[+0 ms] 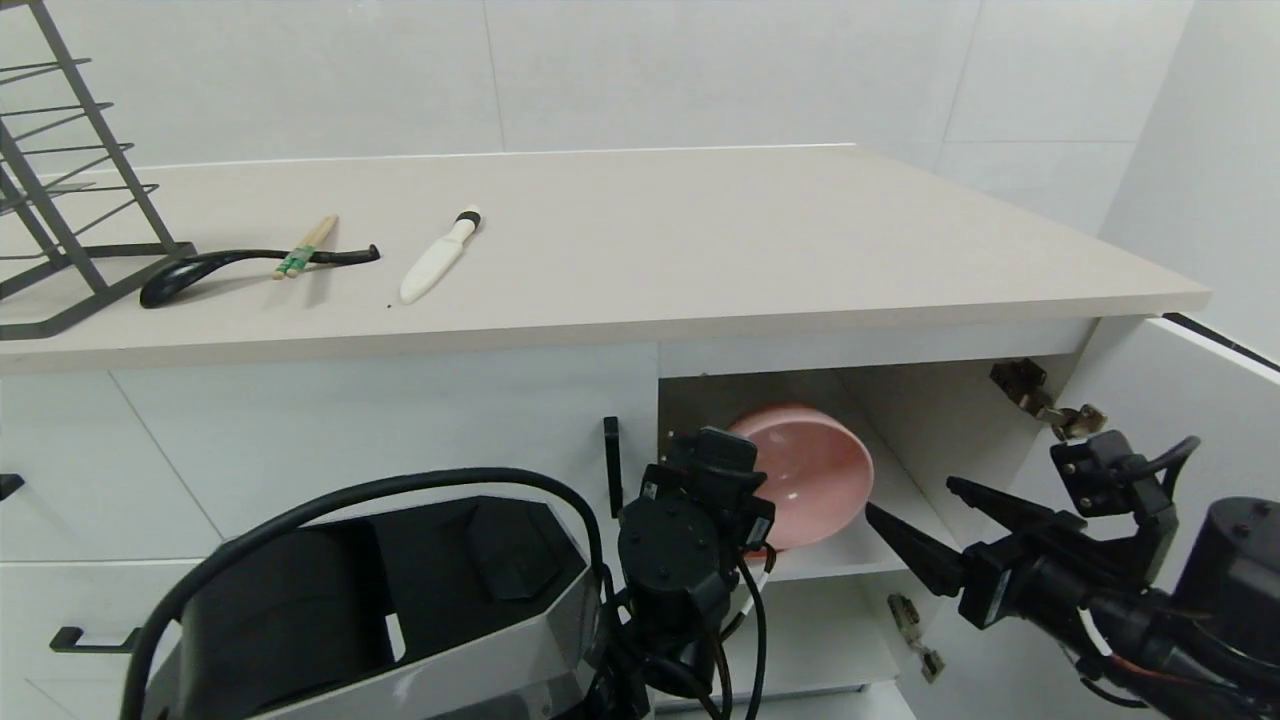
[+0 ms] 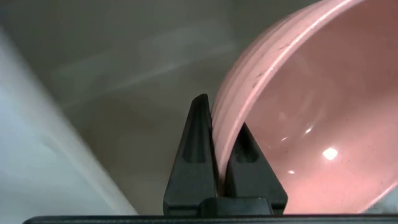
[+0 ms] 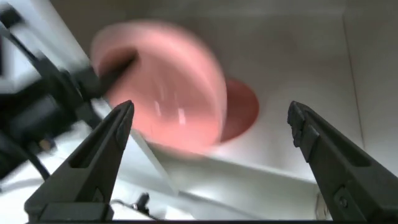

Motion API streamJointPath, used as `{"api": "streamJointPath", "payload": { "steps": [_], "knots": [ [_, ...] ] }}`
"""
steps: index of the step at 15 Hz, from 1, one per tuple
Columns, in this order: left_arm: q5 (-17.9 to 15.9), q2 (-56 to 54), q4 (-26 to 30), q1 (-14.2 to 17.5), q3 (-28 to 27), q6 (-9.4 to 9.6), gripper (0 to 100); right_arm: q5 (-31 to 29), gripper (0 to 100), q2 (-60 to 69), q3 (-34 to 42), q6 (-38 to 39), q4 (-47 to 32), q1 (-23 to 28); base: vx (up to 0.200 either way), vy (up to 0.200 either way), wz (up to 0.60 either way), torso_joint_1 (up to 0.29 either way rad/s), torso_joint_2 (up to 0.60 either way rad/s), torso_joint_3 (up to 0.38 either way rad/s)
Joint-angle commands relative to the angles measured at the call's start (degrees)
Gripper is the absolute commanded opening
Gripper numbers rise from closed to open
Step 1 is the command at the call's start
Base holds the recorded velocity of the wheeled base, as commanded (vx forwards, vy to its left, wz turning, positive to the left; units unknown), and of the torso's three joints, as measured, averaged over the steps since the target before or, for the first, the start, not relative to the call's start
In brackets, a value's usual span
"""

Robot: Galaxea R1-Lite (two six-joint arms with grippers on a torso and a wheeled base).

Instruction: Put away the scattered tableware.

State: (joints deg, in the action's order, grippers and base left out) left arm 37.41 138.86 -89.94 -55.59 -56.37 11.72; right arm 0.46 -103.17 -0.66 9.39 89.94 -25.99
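A pink bowl (image 1: 815, 478) is held tilted inside the open cabinet, over the shelf (image 1: 850, 552). My left gripper (image 1: 748, 490) is shut on its rim; in the left wrist view the fingers (image 2: 200, 149) pinch the bowl (image 2: 298, 124) wall from both sides. My right gripper (image 1: 908, 497) stands open just outside the cabinet, to the right of the bowl and apart from it. Its view shows the bowl (image 3: 161, 87) beyond the open gripper (image 3: 210, 109), and a darker red dish (image 3: 244, 111) on the shelf behind. On the countertop lie a black spoon (image 1: 200, 268), chopsticks (image 1: 305, 247) and a white knife (image 1: 440, 255).
A dark wire rack (image 1: 60, 200) stands at the counter's far left. The cabinet door (image 1: 1180, 400) hangs open to the right, close by my right arm. A black handle (image 1: 612, 452) sits on the closed door left of the opening. Drawers fill the lower left.
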Motion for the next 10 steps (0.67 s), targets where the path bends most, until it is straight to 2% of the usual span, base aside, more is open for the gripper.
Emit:
{"api": "streamJointPath", "payload": {
  "steps": [1,6,10],
  "knots": [
    [1.00,0.62,-0.06,-0.31,-1.73,-2.31,0,-0.02,100,-8.45,-2.77,0.37,0.06,2.44,0.000,0.000,0.00,0.000,0.00,0.000],
    [1.00,1.15,-0.06,-3.74,-1.55,-3.37,0,-0.02,100,-11.62,-7.78,0.90,0.06,4.98,0.000,0.000,0.00,0.000,0.00,0.000],
    [0.73,1.59,-0.06,-3.91,-1.20,-4.42,0,-0.02,100,-11.62,-7.78,0.90,0.06,5.16,0.000,0.000,0.00,0.000,0.00,0.000]
  ]
}}
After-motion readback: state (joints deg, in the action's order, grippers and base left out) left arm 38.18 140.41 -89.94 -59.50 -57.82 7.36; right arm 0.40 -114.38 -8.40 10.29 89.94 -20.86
